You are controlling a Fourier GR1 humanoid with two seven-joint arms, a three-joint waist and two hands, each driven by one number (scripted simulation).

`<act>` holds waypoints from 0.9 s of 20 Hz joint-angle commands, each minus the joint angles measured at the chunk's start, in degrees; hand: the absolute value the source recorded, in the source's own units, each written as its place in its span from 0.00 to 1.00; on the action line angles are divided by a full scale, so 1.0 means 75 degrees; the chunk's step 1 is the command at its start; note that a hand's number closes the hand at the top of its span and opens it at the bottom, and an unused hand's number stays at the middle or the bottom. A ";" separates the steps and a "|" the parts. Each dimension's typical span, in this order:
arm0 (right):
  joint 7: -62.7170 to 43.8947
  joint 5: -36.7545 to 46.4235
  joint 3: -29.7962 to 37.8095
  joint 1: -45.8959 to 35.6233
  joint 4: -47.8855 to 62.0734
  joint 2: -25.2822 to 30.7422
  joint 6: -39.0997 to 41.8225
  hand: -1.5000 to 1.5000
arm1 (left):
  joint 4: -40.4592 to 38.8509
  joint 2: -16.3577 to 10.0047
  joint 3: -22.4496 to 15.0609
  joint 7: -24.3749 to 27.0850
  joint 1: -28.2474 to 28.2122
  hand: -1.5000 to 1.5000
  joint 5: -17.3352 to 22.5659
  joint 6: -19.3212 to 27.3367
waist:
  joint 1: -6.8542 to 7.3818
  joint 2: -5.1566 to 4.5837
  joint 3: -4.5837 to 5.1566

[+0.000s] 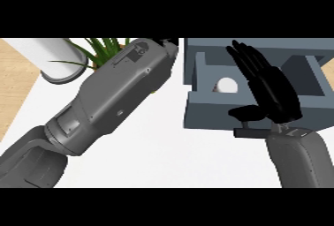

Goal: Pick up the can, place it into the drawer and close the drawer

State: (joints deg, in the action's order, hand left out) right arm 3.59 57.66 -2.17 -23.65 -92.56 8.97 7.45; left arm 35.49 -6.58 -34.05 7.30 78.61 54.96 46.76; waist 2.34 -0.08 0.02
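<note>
The grey-blue drawer [215, 115] stands pulled out at the upper right, its dark handle [251, 132] on the near front wall. Inside it a pale, rounded can [226, 84] shows, partly hidden by the drawer's front wall. My right hand [271, 90] lies over the drawer just right of the can, open, with fingers straight and pointing away and the thumb sticking out left above the front wall. My left forearm [111, 97] crosses the counter diagonally towards the drawer's left corner. Only a dark sliver of my left hand [168, 42] shows at the top edge.
A white cylinder [58, 62] stands at the upper left with a green leafy plant [108, 47] beside it. The white counter [169, 154] ends at a wooden strip [14, 88] along the left.
</note>
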 commanded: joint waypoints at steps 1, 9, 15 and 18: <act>0.0237 0.0832 -0.0231 -0.0590 0.1590 0.0048 -0.0742 0.00 | 0.0560 -0.0545 -0.0009 -0.0313 -0.0398 0.00 -0.0109 -0.0194 | 0.0049 0.0001 -0.0002; 0.0495 0.1191 0.0420 -0.1922 0.4689 -0.0048 -0.2195 0.00 | 0.1656 -0.1244 -0.0023 -0.0805 -0.0913 0.00 -0.0519 0.0221 | 0.0022 -0.0018 -0.0008; 0.0407 0.1983 0.0472 -0.1971 0.6226 -0.0247 -0.4060 0.00 | 0.2462 -0.1876 0.0003 -0.1197 -0.1349 0.00 -0.0701 0.0127 | 0.0091 -0.0036 -0.0011; 0.0287 0.2080 0.0618 -0.2736 0.6953 -0.0409 -0.4375 0.00 | 0.2541 -0.1360 -0.0012 -0.0790 -0.1784 0.00 -0.0846 0.0332 | 0.0083 -0.0076 -0.0010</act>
State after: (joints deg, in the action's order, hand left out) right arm 6.63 72.26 1.25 -41.76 -48.82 8.18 -19.62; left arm 51.86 -18.07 -33.80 -0.28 68.97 49.86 48.19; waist 2.59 0.48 0.81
